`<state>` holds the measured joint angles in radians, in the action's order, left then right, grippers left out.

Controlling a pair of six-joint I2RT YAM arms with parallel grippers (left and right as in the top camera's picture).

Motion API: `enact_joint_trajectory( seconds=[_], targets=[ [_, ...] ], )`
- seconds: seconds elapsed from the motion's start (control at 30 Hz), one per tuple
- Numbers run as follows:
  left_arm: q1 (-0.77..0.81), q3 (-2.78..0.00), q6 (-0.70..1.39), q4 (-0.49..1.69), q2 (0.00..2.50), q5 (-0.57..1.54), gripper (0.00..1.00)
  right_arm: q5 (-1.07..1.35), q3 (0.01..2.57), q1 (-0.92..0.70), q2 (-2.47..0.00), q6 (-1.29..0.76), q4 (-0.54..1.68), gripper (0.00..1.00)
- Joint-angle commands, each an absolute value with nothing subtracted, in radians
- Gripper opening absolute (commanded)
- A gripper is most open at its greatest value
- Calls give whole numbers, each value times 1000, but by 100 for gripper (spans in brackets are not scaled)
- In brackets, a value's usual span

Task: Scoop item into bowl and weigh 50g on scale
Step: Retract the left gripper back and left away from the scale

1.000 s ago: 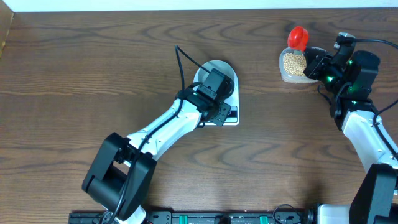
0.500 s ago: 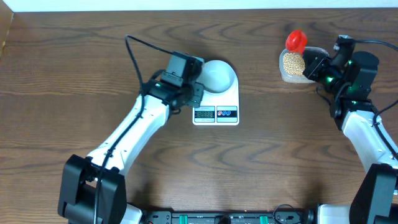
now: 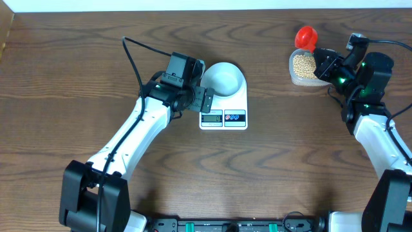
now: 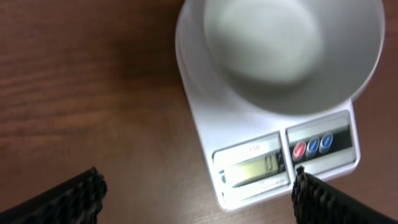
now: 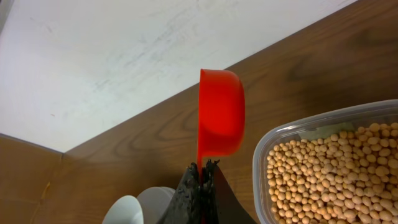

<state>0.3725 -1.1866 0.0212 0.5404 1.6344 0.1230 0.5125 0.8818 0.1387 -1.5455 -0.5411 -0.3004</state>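
The white scale [image 3: 224,117] lies mid-table with the empty bowl [image 3: 223,78] on its platform. My left gripper [image 3: 198,96] hovers open just left of the scale, holding nothing. In the left wrist view its fingers [image 4: 329,202] straddle bare wood and the scale's [image 4: 323,163] front end, with the bowl [image 4: 292,56] ahead. My right gripper [image 3: 324,64] is shut on the handle of a red scoop [image 3: 307,38], which is held up on edge beside the clear tub of beans [image 3: 304,66]. The right wrist view shows the scoop [image 5: 221,112], the pinching gripper [image 5: 202,171] and the beans [image 5: 336,168].
The tub [image 5: 264,155] sits near the table's far edge, with bare wood between it and a white wall [image 5: 112,56]. The left arm's cable [image 3: 132,55] loops over the wood left of the scale. Bare wooden tabletop [image 3: 290,167] stretches across the front.
My left arm swung left off the scale, uncovering the bowl, and its gripper opened. The right arm and the scoop barely moved.
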Motion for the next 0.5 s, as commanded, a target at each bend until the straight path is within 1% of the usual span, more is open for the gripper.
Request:
enact_joint_trajectory(
  seconds=[0.0, 0.07, 0.17, 0.3, 0.47],
  targets=[
    [353, -1206, -244, 620, 1593, 202, 98, 522, 899, 129, -1545, -545, -303, 1],
    [343, -1213, -413, 694, 1552, 286, 98, 522, 899, 129, -1545, -545, -303, 1],
    [331, -1222, -561, 789, 1475, 333, 98, 523, 899, 128, -1545, -545, -303, 1],
    [317, -1221, -582, 830, 1367, 315, 98, 522, 899, 117, -1545, -545, -304, 1],
    [317, -1220, -565, 827, 1312, 330, 98, 522, 899, 101, -1545, -545, -303, 1]
  ],
)
